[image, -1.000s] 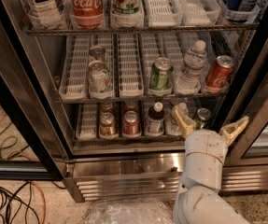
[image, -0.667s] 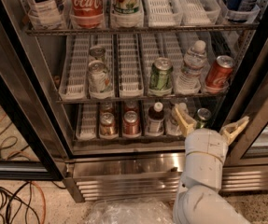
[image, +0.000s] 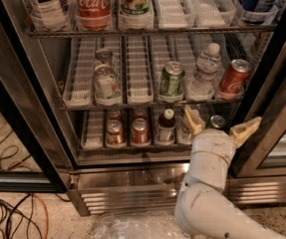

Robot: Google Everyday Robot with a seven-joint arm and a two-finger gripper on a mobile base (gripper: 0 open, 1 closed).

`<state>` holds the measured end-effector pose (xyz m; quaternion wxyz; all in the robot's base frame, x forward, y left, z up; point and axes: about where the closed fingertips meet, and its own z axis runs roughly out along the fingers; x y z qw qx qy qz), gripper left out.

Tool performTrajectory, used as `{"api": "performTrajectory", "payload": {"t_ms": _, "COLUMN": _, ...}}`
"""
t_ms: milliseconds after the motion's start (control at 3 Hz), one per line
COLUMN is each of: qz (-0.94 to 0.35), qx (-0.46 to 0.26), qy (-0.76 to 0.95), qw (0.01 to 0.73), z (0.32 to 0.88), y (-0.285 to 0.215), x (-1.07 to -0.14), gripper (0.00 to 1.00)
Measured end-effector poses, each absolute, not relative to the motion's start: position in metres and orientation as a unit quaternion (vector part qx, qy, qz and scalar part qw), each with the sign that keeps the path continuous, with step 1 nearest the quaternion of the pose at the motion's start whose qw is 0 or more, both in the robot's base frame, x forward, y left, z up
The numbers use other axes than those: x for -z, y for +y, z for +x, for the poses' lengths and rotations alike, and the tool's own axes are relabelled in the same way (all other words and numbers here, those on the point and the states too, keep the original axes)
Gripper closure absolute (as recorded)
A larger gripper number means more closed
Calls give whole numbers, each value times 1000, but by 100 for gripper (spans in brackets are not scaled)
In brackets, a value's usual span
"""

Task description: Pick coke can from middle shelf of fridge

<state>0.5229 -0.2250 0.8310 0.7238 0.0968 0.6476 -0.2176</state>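
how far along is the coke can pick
Done: the stainless-steel fridge stands open. In hand: the open, empty two-finger gripper sits below the red aluminium coke can. Left: rise, grasp it, lift it off the white-trayed wire middle shelf.

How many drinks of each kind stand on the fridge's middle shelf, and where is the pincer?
Pale silvery aluminium cans: 2
Green aluminium can: 1
Red aluminium coke can: 1
Clear plastic water bottle: 1
Total: 5
Pincer: open, just below the middle shelf, at its right end.
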Motion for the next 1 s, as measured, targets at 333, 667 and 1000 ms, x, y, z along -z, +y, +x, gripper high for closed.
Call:
{"api": "performTrajectory", "payload": {"t_ms": 333, "qz": 107, "qx": 227, "qy": 648, "qw": 719, "z": 535, "y": -226, "x": -831, "gripper": 0}}
{"api": "performTrajectory", "payload": {"t_ms": 667, "qz": 132, "qx": 211, "qy": 652, "qw": 717, "z": 545, "y": -226, "x": -835, "gripper": 0}}
{"api": "performTrajectory", "payload": {"t_ms": 1000, "qz": 152, "qx": 197, "qy": 652, "qw": 716, "z": 551, "y": -226, "x": -839, "gripper": 0}}
